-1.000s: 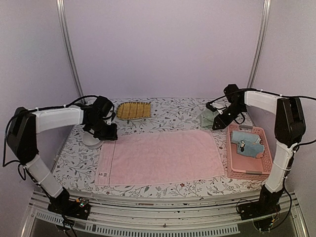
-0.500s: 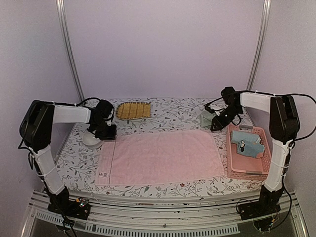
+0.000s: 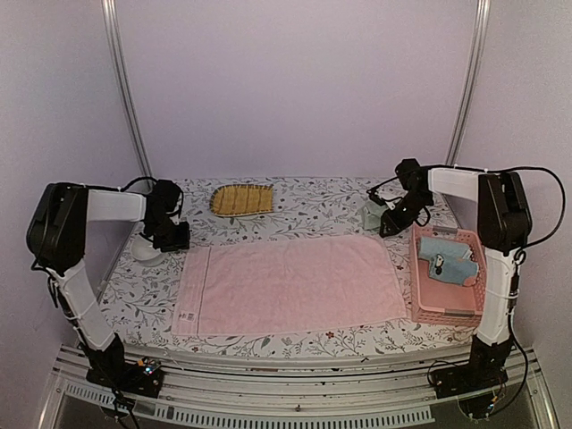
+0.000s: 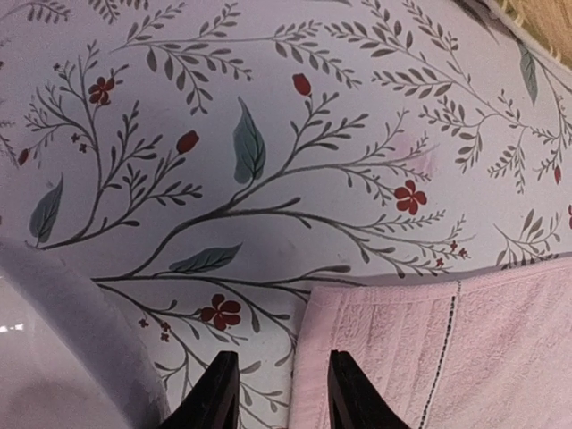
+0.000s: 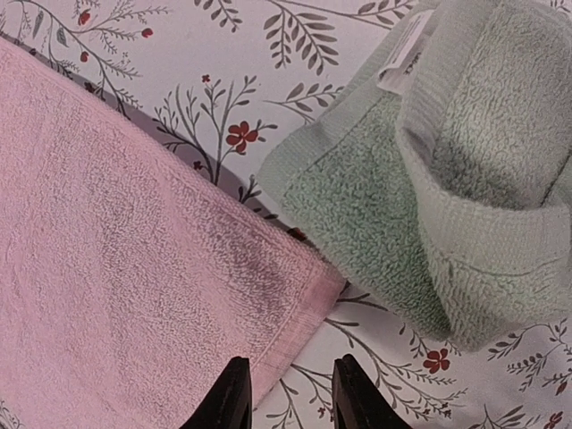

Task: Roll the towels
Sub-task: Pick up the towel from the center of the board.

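Hovering my left gripper (image 4: 279,393), right gripper (image 5: 288,393), fingers parted, empty, over far corners of pink towel (image 3: 290,281): flat mid-worktop, unrolled. Green towel (image 5: 447,197) crumpled, far-right corner; blue towel (image 3: 444,259) in basket (image 3: 447,313).

The pink towel (image 3: 290,281) and green towel (image 5: 375,197) are showing nubbly matt terry; the tablecloth (image 4: 295,161) is looking smooth and matt; the basket (image 3: 450,314) is showing latticed plastic.

The left arm (image 3: 112,205) and right arm (image 3: 456,182) — white shells, black joints — trail thin black cables.
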Action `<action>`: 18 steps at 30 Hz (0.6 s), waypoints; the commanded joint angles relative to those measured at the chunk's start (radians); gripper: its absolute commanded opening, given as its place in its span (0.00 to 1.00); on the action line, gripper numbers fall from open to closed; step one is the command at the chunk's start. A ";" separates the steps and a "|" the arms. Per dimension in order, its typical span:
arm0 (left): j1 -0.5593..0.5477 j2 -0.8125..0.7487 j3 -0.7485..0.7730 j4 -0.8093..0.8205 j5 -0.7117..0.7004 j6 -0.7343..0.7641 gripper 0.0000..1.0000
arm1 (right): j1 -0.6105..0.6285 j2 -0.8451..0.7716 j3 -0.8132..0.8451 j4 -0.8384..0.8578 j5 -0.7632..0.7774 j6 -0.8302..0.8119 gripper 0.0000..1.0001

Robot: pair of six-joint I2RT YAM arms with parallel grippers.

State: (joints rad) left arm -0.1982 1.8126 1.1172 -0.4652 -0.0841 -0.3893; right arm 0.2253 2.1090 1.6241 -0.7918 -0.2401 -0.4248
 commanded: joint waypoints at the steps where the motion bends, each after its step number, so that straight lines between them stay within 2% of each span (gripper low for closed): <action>1: 0.001 0.045 0.034 0.028 0.020 0.004 0.38 | -0.019 0.040 0.054 0.009 -0.004 0.040 0.35; 6: 0.001 0.095 0.062 0.031 0.028 0.009 0.37 | -0.029 0.074 0.087 -0.015 -0.046 0.049 0.38; 14: 0.001 0.124 0.051 0.031 0.018 0.012 0.33 | -0.029 0.127 0.120 -0.041 -0.084 0.049 0.33; 18: 0.001 0.123 0.043 0.030 0.008 0.016 0.31 | -0.029 0.156 0.138 -0.048 -0.081 0.053 0.34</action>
State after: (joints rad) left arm -0.1982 1.9152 1.1660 -0.4358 -0.0658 -0.3851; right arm 0.1997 2.2288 1.7294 -0.8207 -0.3031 -0.3809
